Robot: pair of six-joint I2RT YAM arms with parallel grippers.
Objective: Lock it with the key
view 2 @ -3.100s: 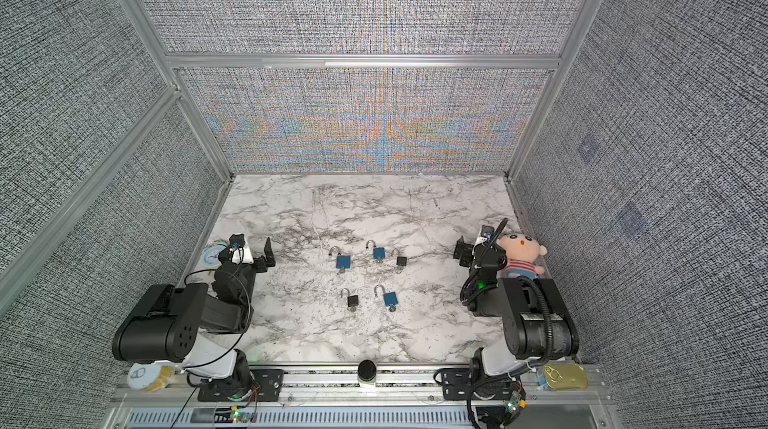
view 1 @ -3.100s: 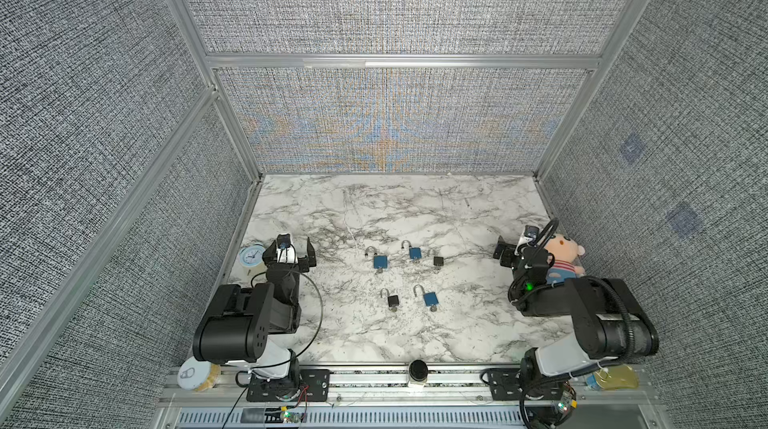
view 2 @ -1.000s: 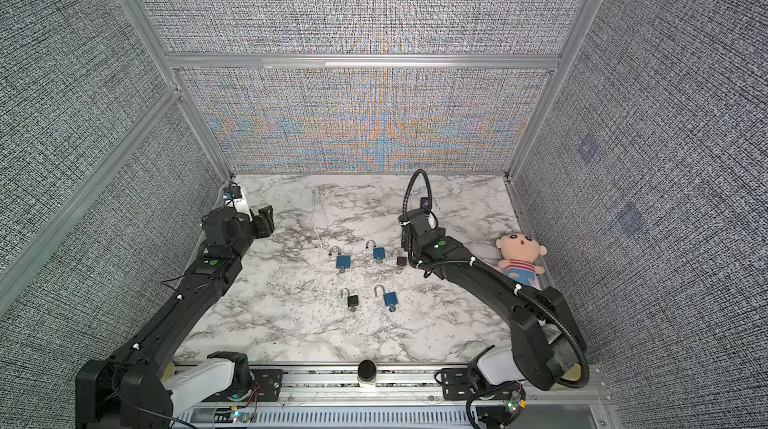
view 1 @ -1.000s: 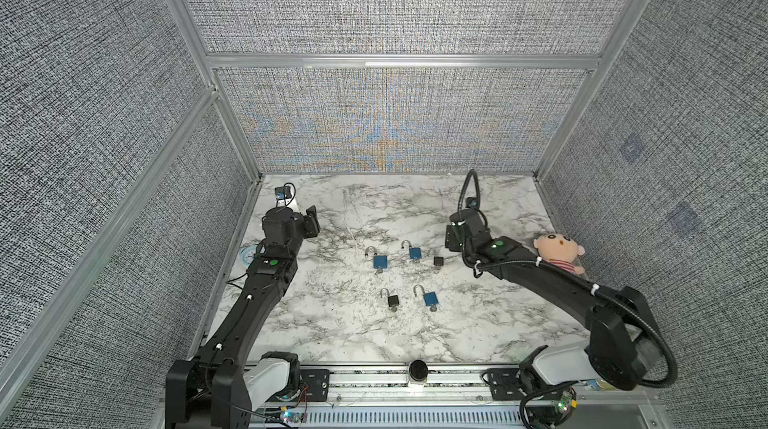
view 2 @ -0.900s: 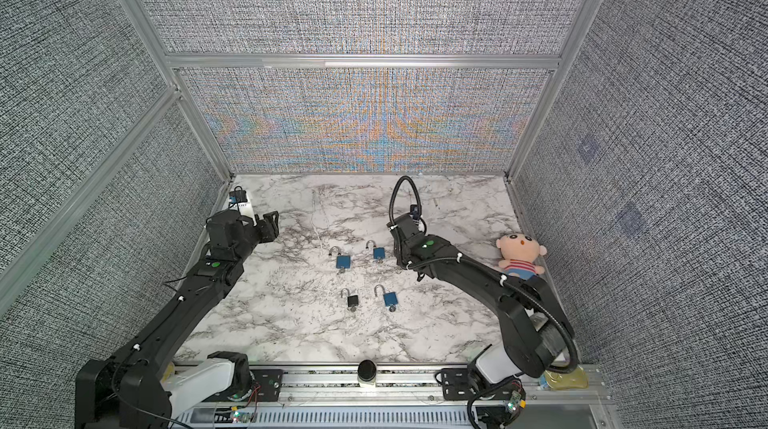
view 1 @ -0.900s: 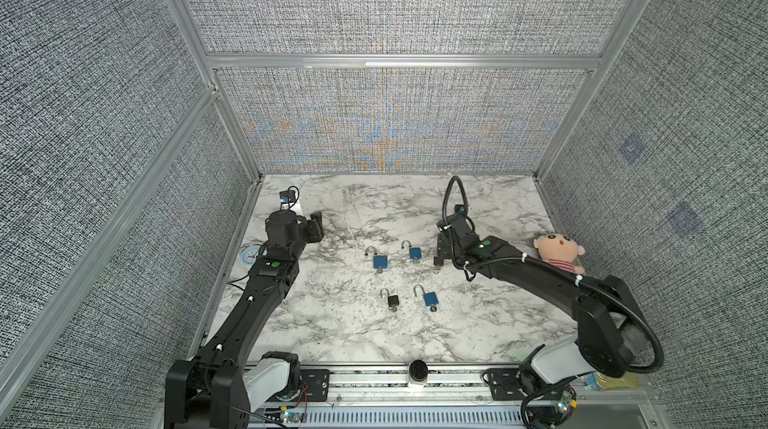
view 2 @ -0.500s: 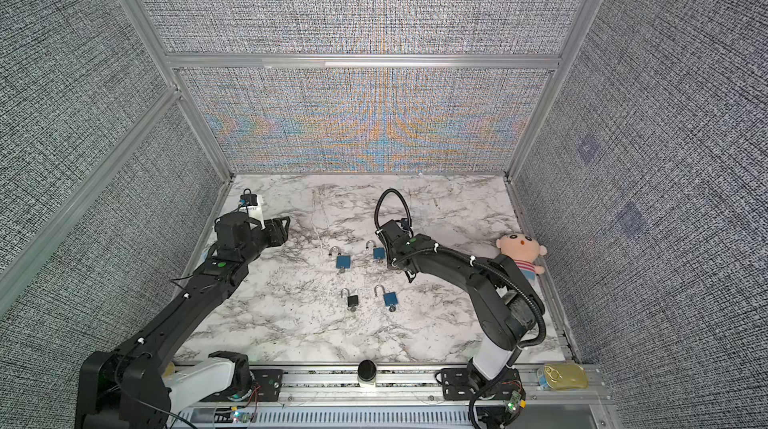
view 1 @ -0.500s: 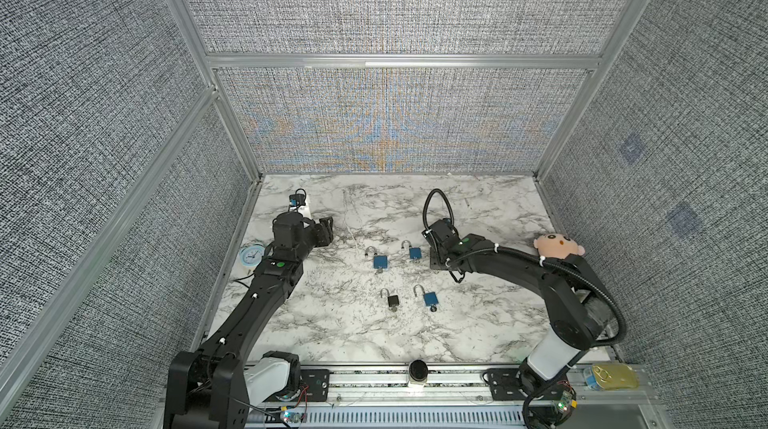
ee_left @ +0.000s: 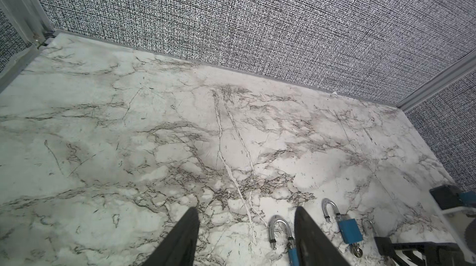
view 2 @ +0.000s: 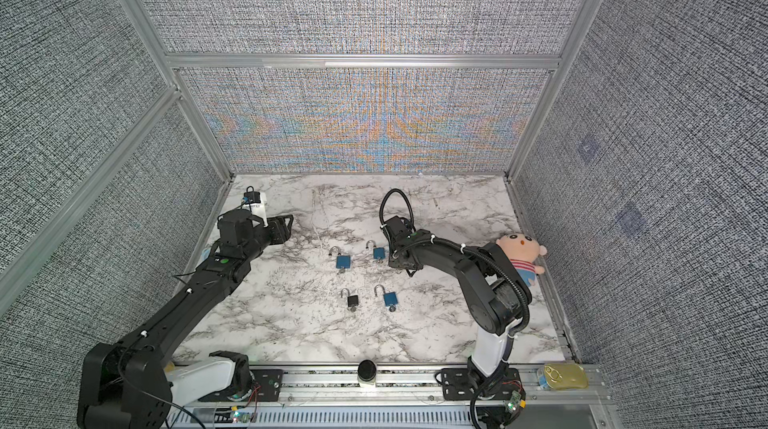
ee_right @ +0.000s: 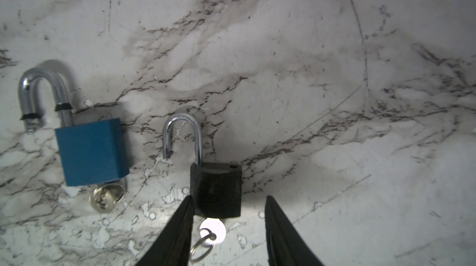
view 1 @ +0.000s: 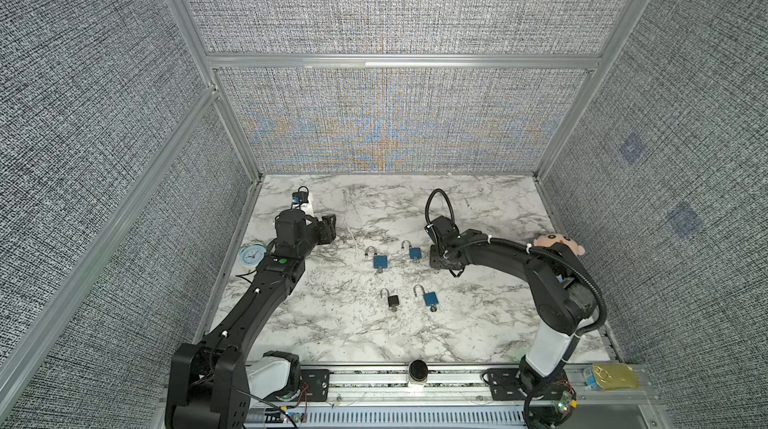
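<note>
In the right wrist view a small black padlock (ee_right: 216, 190) lies on the marble with its shackle sprung open. A silver key (ee_right: 212, 228) on a ring sticks out of its base. My right gripper (ee_right: 228, 197) is open and low over them. One finger (ee_right: 180, 226) sits against the padlock's corner and the key. The opposite one (ee_right: 280, 231) stands clear. In both top views this gripper (view 1: 438, 258) (view 2: 395, 260) hides that padlock. My left gripper (ee_left: 246, 209) (view 1: 330, 227) hangs open and empty over bare marble at the left.
Two blue padlocks (view 1: 380, 261) (view 1: 414, 253) with keys lie left of my right gripper. A black one (view 1: 392, 301) and a blue one (view 1: 430, 299) lie nearer the front. A plush doll (view 1: 557, 242) sits at the right wall, a clock (view 1: 251, 256) at the left.
Both arms unfolded from the front and reached out. My right gripper swung left, came down over the black padlock and narrowed its jaws. My left gripper drifted right.
</note>
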